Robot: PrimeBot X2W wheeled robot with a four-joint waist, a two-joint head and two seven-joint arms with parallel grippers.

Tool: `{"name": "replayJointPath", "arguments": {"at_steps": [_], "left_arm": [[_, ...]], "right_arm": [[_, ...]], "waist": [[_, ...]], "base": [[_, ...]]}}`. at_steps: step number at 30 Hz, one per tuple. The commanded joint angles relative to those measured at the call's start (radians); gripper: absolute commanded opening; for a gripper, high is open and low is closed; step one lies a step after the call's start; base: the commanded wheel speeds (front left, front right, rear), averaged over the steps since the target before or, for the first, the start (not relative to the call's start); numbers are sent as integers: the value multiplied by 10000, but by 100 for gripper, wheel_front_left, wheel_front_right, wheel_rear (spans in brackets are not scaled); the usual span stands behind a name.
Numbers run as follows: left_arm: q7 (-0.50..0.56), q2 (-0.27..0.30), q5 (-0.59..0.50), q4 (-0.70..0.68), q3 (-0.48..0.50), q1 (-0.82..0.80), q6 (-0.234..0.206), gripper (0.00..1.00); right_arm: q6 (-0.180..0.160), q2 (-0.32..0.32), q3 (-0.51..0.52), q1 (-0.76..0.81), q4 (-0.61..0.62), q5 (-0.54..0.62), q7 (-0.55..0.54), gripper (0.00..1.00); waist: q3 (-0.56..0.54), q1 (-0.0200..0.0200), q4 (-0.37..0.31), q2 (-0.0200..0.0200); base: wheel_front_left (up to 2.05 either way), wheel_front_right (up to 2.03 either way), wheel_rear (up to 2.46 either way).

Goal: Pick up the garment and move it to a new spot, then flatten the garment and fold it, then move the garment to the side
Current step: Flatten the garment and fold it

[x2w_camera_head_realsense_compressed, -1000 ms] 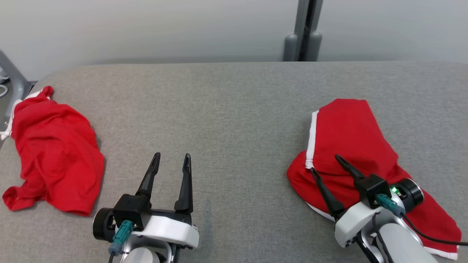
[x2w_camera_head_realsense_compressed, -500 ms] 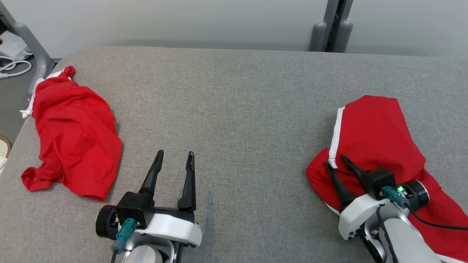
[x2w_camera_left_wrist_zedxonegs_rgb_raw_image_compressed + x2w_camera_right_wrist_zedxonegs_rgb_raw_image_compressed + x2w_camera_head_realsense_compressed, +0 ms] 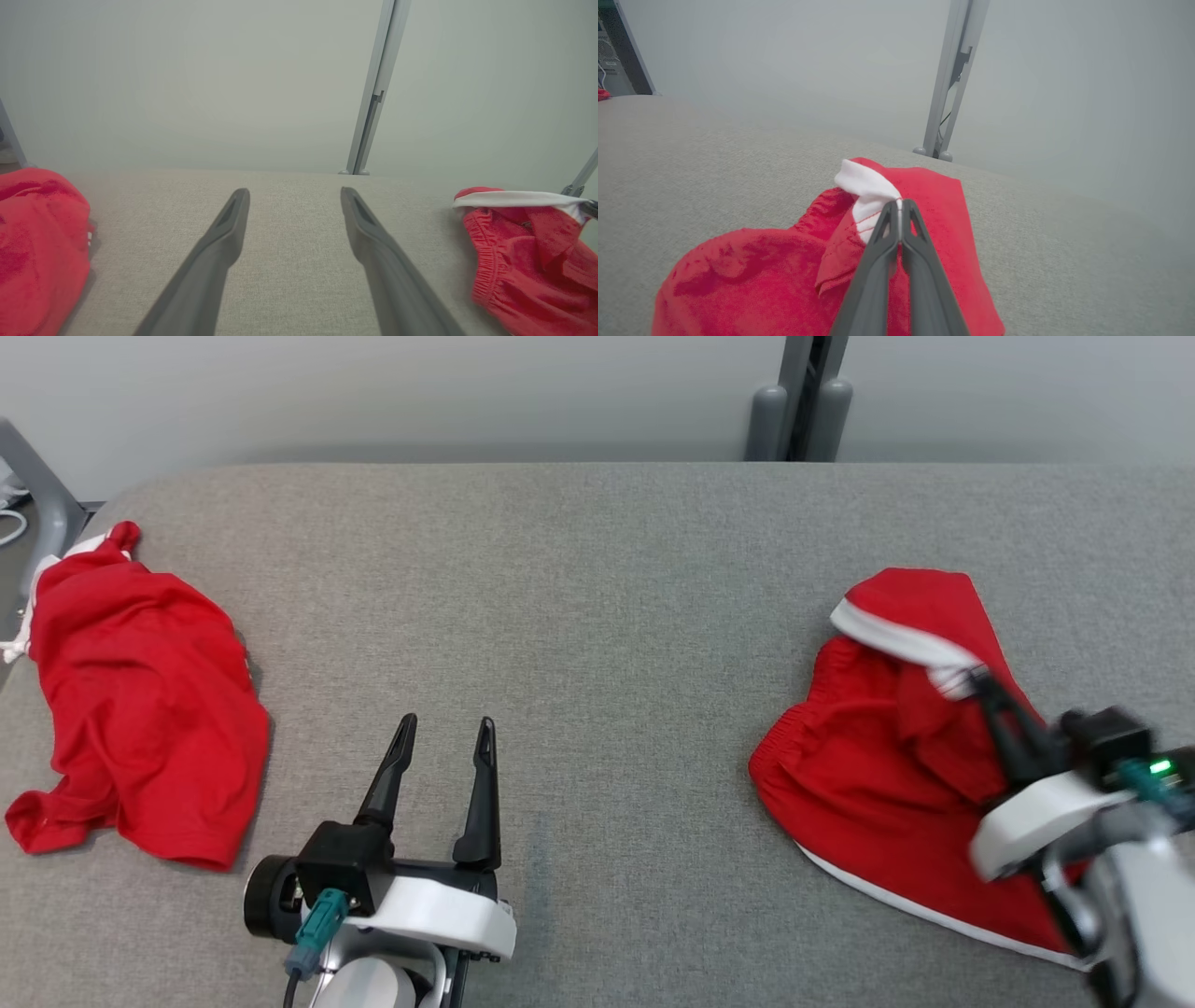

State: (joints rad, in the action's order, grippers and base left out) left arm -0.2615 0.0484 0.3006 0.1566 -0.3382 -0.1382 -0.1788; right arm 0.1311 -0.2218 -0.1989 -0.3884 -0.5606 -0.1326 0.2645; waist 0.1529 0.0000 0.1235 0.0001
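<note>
Red shorts with white trim lie crumpled at the right of the grey table. My right gripper is shut on their white-trimmed edge and holds that edge lifted above the pile; the right wrist view shows the fingers pinching the white band of the shorts. My left gripper hovers open over bare table at lower centre-left, nothing between its fingers. The shorts sit to its right in the left wrist view.
A second red garment lies crumpled at the table's left edge, also at the left of the left wrist view. A grey post stands behind the table against a pale wall. Bare grey cloth spans the table's middle.
My right gripper has closed on the shorts' white-trimmed edge and pulled it up and to the right, folding the cloth over. The left gripper has stayed put. The head camera shifted.
</note>
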Motion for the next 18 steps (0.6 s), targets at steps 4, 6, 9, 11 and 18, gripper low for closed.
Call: {"name": "replayJointPath", "arguments": {"at_steps": [4, 6, 9, 11, 18], "left_arm": [[-36, 38, 11, -55, -57, -337, -54, 100], [-36, 38, -2, -55, -126, -449, -24, 100], [-36, 40, -49, -10, -210, -585, 14, 100], [-36, 38, -96, 19, -244, -678, 28, 100], [-36, 37, -151, 61, -287, -803, 0, 100]], "right_arm": [[-6, -1197, 919, -669, -374, -454, -216, 0], [-6, -1687, 1343, -988, -698, -669, -268, 0], [-6, -2263, 1766, -1384, -1451, -787, -321, 0], [-6, -2550, 1955, -1663, -1965, -833, -293, 0], [-6, -3004, 2957, -2468, -4039, -506, -327, 0]], "waist": [[290, 0, -123, -1], [445, 0, -87, -1], [663, 0, -5, -1], [787, 0, 71, -1], [989, 0, 188, -1]], "base": [[0, 0, 0], [0, 0, 0], [0, 0, 0], [0, 0, 0], [0, 0, 0]]}}
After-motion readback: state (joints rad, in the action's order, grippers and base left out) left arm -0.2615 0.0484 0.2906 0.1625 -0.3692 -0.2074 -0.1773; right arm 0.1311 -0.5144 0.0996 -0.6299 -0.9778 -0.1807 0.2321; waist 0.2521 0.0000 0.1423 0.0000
